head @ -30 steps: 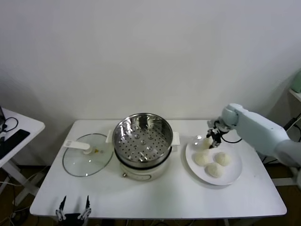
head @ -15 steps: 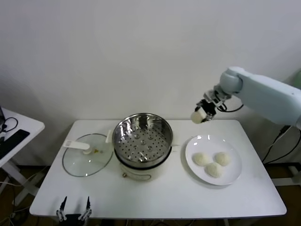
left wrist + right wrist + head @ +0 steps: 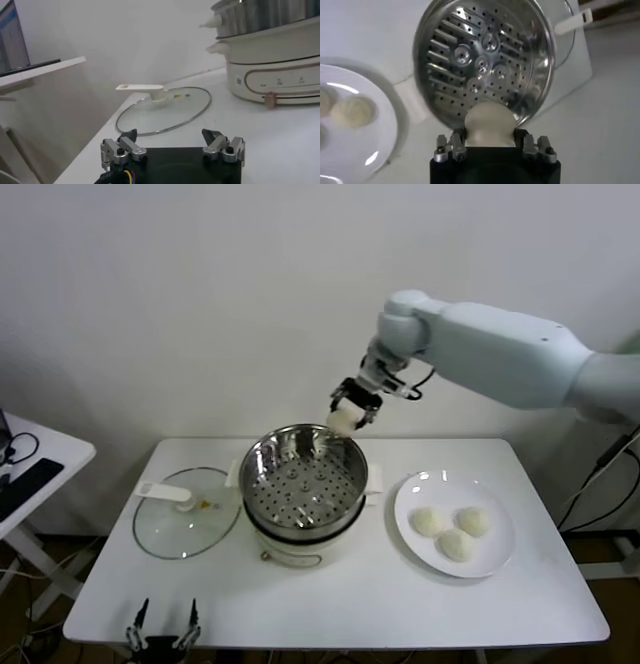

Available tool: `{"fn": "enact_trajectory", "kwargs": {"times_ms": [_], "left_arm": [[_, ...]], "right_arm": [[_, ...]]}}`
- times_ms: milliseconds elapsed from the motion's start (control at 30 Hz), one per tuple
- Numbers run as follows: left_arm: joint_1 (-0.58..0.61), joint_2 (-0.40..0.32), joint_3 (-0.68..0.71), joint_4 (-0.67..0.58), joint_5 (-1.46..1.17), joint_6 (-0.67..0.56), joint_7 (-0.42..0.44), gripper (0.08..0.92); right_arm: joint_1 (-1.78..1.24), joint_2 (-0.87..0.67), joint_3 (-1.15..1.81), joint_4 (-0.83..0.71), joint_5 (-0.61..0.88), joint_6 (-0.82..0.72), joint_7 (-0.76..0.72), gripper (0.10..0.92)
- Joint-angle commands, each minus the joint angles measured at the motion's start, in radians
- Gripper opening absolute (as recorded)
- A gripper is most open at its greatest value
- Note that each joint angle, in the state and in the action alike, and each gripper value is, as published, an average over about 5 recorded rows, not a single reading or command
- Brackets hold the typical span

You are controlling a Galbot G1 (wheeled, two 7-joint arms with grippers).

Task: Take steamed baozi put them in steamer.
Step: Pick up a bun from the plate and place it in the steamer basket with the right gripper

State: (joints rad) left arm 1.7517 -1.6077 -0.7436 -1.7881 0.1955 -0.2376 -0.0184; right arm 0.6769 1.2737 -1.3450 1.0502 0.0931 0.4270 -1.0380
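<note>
A plain white wall (image 3: 200, 304) is filling the background behind the steamer, and a white rectangular counter (image 3: 340, 594) is carrying everything in front of it. The steamer (image 3: 304, 484) is sitting near the middle of the counter, a shiny steel basket with a perforated bottom resting on a cream-white cooker base. Beyond the counter's edge on the steamer's left side, a second white table (image 3: 40, 469) with dark items on it is standing apart. A flat glass lid (image 3: 186, 512) with a white handle is lying on the counter just beside the steamer on its left. A white round plate (image 3: 478, 559) is lying near the steamer on its right, carrying three steamed baozi (image 3: 452, 529) close together. The right arm is reaching in above the steamer's far rim, and the right end effector (image 3: 352, 408) is gripping a fourth baozi (image 3: 341, 421) between its fingers, holding it in the air over the back edge of the basket. The left end effector (image 3: 163, 629) is waiting low at the counter's near edge, in front of the glass lid, with its fingers spread wide and holding nothing.
</note>
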Motion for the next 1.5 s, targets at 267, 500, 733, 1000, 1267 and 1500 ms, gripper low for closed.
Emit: {"fn": "enact_trajectory", "kwargs": {"times_ms": [267,500,733,1000,1267,1500], "left_arm": [[-0.015,-0.008,0.004,0.022,0.014,-0.012,-0.003,0.823],[-0.023,-0.008,0.001,0.033,0.016,-0.016,-0.006,0.823],[-0.032,-0.008,-0.001,0.043,0.017,-0.018,-0.007,0.823],[-0.041,-0.008,-0.002,0.053,0.02,-0.021,-0.008,0.823],[-0.039,-0.008,-0.001,0.051,0.027,-0.02,-0.008,0.823],[-0.038,-0.006,0.0,0.05,0.03,-0.021,-0.008,0.823]], "right_arm": [[-0.212,0.269,0.064,-0.359,-0.216,0.16,0.028,0.662],[-0.246,0.29,0.083,-0.423,-0.252,0.182,0.03,0.662],[-0.255,0.304,0.091,-0.473,-0.256,0.201,0.032,0.662],[-0.26,0.322,0.098,-0.512,-0.253,0.225,0.044,0.685],[-0.261,0.32,0.095,-0.503,-0.224,0.233,0.038,0.733],[-0.223,0.263,0.057,-0.421,-0.151,0.232,0.019,0.801]]}}
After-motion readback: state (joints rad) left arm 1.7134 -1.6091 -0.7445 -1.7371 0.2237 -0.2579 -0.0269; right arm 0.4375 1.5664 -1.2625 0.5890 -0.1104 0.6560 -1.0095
